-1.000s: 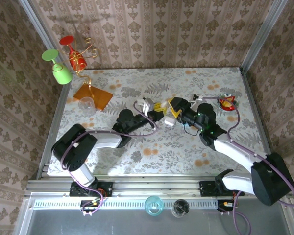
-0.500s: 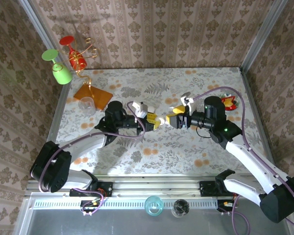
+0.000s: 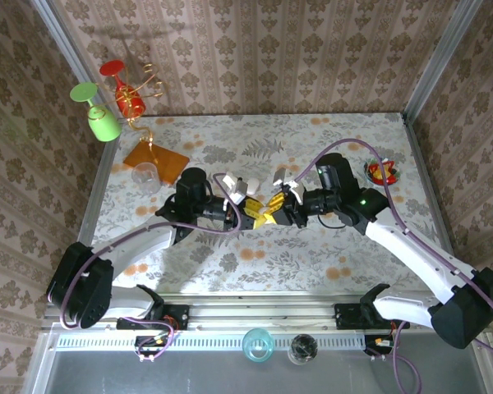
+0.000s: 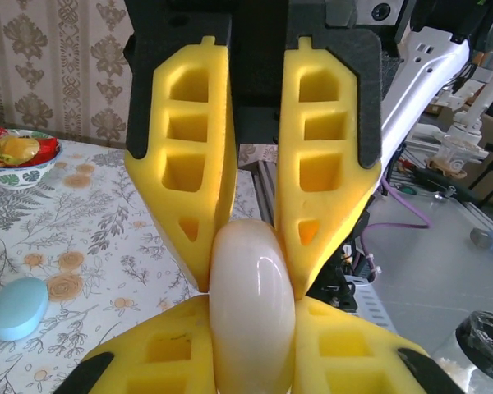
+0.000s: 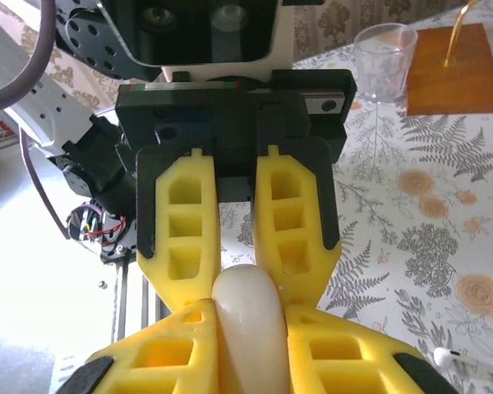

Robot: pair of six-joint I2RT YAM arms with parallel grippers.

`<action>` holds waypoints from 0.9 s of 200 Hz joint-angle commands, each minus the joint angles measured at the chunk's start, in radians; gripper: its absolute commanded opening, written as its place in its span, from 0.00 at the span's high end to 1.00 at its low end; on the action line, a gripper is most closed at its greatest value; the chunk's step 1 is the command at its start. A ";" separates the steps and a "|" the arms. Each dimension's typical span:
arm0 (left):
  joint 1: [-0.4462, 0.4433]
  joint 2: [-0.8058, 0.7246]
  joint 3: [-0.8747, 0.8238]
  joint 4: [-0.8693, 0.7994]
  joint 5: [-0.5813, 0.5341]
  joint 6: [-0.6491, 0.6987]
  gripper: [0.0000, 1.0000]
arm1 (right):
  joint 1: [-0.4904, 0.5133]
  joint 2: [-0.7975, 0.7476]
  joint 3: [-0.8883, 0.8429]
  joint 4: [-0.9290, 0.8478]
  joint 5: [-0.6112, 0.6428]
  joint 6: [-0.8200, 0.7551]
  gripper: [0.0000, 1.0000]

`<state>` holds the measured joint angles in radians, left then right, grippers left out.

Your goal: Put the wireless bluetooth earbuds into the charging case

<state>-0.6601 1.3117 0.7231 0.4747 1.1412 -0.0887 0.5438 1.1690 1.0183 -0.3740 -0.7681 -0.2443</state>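
Observation:
A glossy white, pebble-shaped charging case [image 4: 253, 320] is held in the air between both grippers, which face each other tip to tip. My left gripper [image 4: 253, 302] is shut on its near end, and the right gripper's yellow fingers [image 4: 329, 164] pinch the far end. From the right wrist, the same case [image 5: 248, 328] sits in my right gripper [image 5: 248, 308], which is shut on it. From above, the left gripper [image 3: 259, 211] and the right gripper [image 3: 274, 214] meet over the table's middle. One white earbud [image 5: 448, 355] lies on the tablecloth.
A teal pebble-like case [image 4: 16, 308] lies on the table. A bowl of red and yellow items [image 3: 382, 172] sits at the right. A clear cup [image 3: 146, 174], an orange wooden base [image 3: 158, 160] and the stand's green and red glasses [image 3: 103, 123] are at the back left.
The right gripper has moved left to meet the left gripper and has closed on the white case. The left gripper has stayed shut on the case.

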 commanded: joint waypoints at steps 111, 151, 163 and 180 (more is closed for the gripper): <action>-0.019 -0.032 -0.060 0.191 -0.097 -0.100 0.50 | -0.001 -0.100 -0.065 0.170 -0.015 0.099 0.87; -0.022 -0.019 -0.042 0.197 -0.088 -0.101 0.73 | -0.001 -0.091 -0.067 0.157 -0.020 0.096 0.86; -0.021 -0.014 -0.035 0.197 -0.078 -0.102 0.85 | -0.001 -0.089 -0.066 0.153 -0.005 0.097 0.85; -0.020 -0.012 -0.031 0.196 -0.070 -0.094 0.94 | -0.001 -0.092 -0.064 0.155 0.048 0.114 0.71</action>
<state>-0.6830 1.2964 0.6735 0.6334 1.0622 -0.1841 0.5346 1.0927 0.9653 -0.2253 -0.7555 -0.1528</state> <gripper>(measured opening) 0.114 0.203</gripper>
